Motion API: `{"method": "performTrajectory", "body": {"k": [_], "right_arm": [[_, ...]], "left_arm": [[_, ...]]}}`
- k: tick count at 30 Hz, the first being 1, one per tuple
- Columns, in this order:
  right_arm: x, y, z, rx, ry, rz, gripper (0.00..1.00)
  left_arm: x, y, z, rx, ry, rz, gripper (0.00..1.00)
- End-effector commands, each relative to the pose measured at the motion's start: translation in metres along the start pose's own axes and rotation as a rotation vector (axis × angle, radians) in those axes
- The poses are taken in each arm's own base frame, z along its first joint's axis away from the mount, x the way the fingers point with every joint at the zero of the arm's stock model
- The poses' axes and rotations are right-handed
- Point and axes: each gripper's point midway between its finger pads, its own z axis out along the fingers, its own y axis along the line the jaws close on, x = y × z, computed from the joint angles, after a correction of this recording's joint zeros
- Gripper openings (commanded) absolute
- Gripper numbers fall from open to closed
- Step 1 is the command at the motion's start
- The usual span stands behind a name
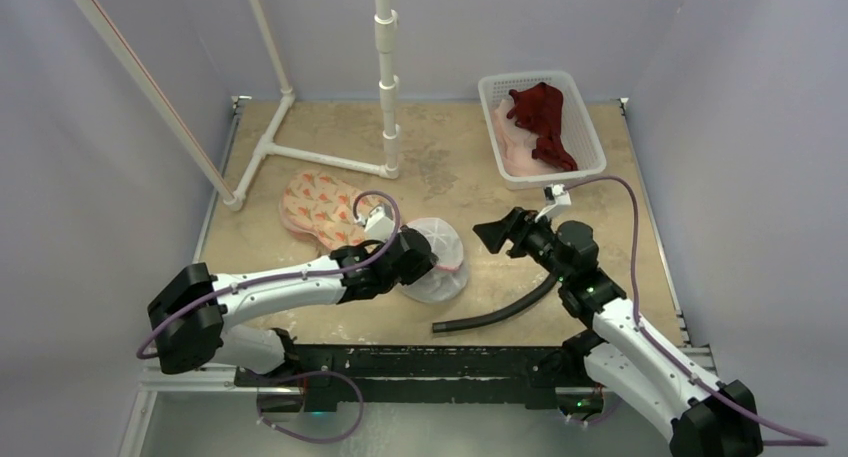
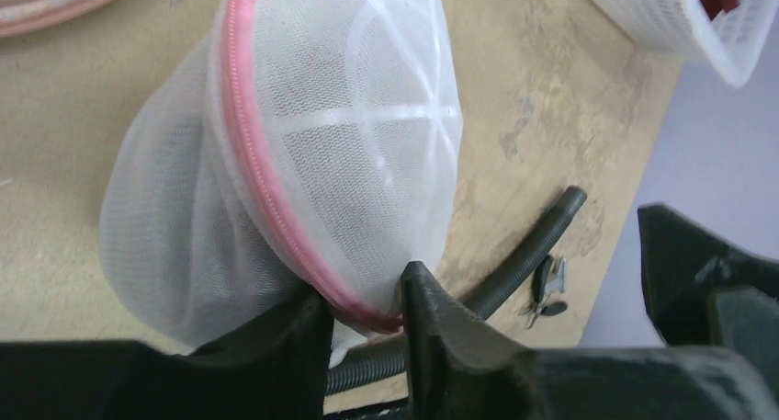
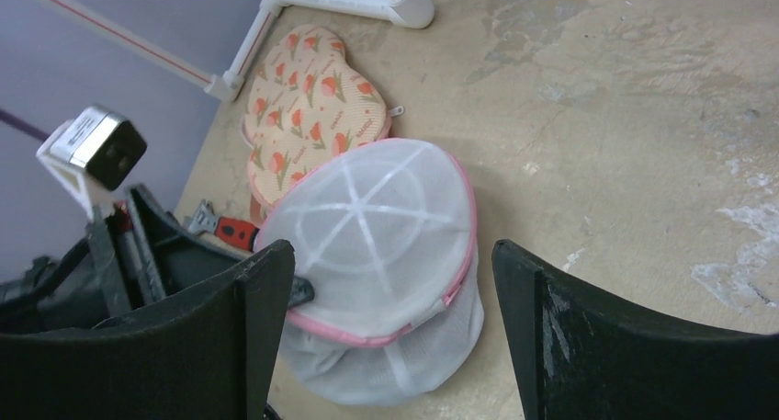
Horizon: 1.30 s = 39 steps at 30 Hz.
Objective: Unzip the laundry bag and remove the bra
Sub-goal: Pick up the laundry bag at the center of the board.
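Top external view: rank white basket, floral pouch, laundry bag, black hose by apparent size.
1. white basket
2-3. floral pouch and laundry bag: too close to call, since the left gripper covers part of the bag
4. black hose: long but thin

White links [image 1: 290,280], black joints [image 1: 190,322], purple cables [image 1: 635,242], matte-black right tool [image 3: 393,255]

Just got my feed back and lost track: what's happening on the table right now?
The left gripper is closing on the pink zipper rim of the mesh laundry bag. The right gripper hovers open just right of the bag, touching nothing. A floral pouch lies on the table left of the bag, outside it. The mesh looks empty. I cannot tell if the zipper is fully open.
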Motion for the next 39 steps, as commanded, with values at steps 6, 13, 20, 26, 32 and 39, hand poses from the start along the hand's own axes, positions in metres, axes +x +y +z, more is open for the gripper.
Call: {"method": "performTrajectory", "body": {"k": [6, 13, 20, 26, 32, 39], "right_arm": [[-0.001, 0.036, -0.014, -0.250, -0.052, -0.127, 0.82], [0.028, 0.037, -0.008, -0.320, 0.049, -0.057, 0.83], [0.040, 0.051, -0.001, -0.420, 0.143, 0.006, 0.84], [0.041, 0.062, -0.003, -0.500, 0.201, 0.090, 0.84], [0.035, 0.054, -0.001, -0.459, 0.177, 0.159, 0.82], [0.034, 0.035, -0.008, -0.424, 0.158, 0.176, 0.82]], "left_arm": [[-0.028, -0.028, -0.013, 0.239, 0.004, 0.029, 0.12], [-0.035, -0.037, -0.039, 0.509, 0.058, 0.143, 0.06], [-0.034, -0.064, -0.073, 0.751, 0.125, 0.388, 0.00], [-0.033, -0.080, -0.102, 0.869, 0.119, 0.585, 0.00], [-0.038, -0.087, -0.113, 0.910, 0.085, 0.608, 0.00], [-0.041, -0.091, -0.121, 0.939, 0.066, 0.606, 0.00]]}}
